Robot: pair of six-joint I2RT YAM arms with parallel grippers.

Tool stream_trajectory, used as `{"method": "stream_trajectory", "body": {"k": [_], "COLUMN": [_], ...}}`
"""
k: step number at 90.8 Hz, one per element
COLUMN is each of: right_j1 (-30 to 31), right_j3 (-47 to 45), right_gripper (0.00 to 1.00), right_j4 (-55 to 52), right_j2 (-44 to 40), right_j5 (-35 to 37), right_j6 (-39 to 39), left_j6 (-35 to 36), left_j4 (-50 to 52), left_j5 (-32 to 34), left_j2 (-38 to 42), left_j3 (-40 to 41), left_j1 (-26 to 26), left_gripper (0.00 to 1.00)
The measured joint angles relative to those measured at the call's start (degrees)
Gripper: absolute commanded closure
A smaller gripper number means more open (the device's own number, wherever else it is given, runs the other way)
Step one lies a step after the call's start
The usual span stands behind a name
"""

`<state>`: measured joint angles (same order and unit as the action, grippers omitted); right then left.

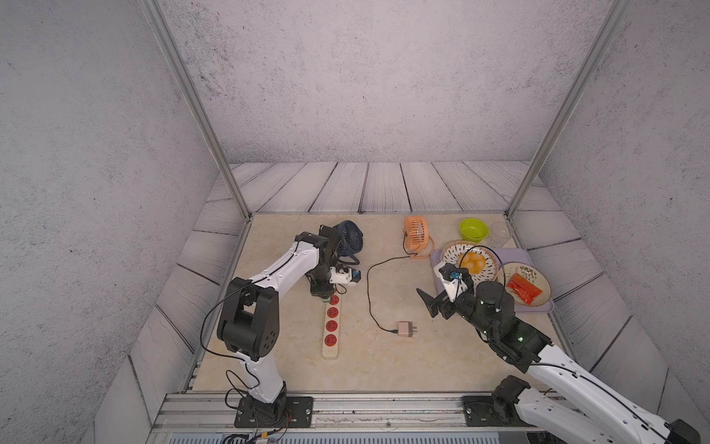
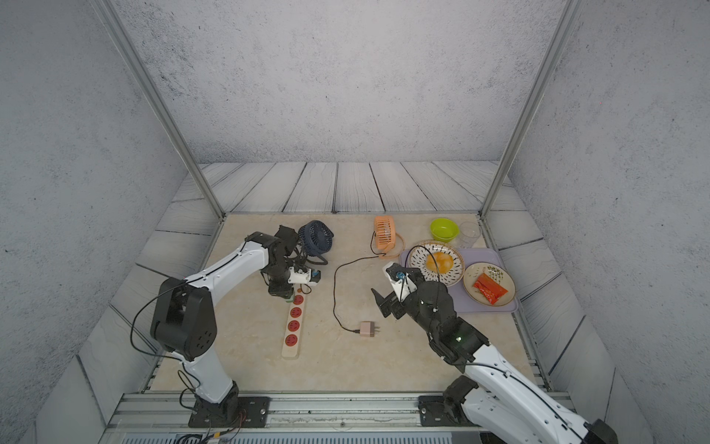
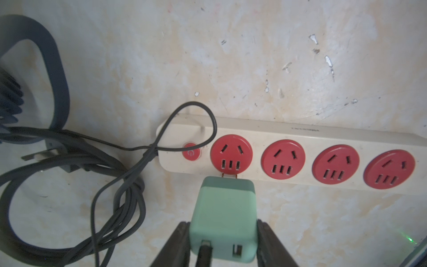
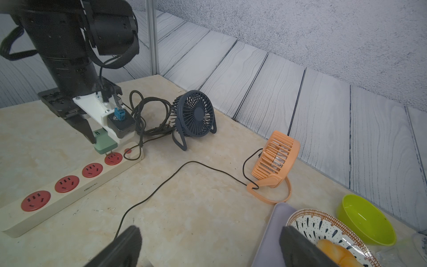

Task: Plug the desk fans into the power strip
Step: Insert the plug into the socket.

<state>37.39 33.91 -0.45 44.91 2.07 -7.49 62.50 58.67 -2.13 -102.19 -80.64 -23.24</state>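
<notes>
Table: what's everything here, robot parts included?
power strip: 1, cream with red sockets, left of centre
green charger: 1, mint, prongs at strip's end socket
fans: 2, navy fan back left, orange fan back centre
pink charger: 1, pale pink, mid-table
bowl: 1, lime, back right
cup: 1, clear, beside bowl
tray: 1, lilac, right side
plates: 2, patterned and beige, on tray
left gripper: 1, black, shut on green charger
right gripper: 1, black, open, empty

An orange fan (image 1: 416, 231) is seen at the table's 1 o'clock, its thin black cord (image 1: 369, 284) trailed to a pink adapter (image 1: 405, 329) near centre. A lime bowl (image 1: 474, 228) and clear cup (image 1: 500, 232) are set at 2 o'clock, just beyond a lavender tray (image 1: 518, 256) on which a patterned plate (image 1: 453, 251) and a beige plate (image 1: 543, 282) bearing a red packet (image 1: 524, 291) are laid.
</notes>
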Motion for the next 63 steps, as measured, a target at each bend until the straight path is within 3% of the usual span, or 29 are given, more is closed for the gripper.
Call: {"method": "stream_trajectory", "body": {"k": [63], "right_j1": [0.00], "right_j3": [0.00], "right_gripper": [0.01], "right_j4": [0.02], "right_j2": [0.00], "right_j5": [-0.02], "right_j6": [0.00], "left_j6": [0.13], "left_j4": [0.42], "left_j5": [-2.32], "left_j2": [0.04], "left_j3": [-2.40], "left_j1": [-1.22], "left_gripper": [0.66]}}
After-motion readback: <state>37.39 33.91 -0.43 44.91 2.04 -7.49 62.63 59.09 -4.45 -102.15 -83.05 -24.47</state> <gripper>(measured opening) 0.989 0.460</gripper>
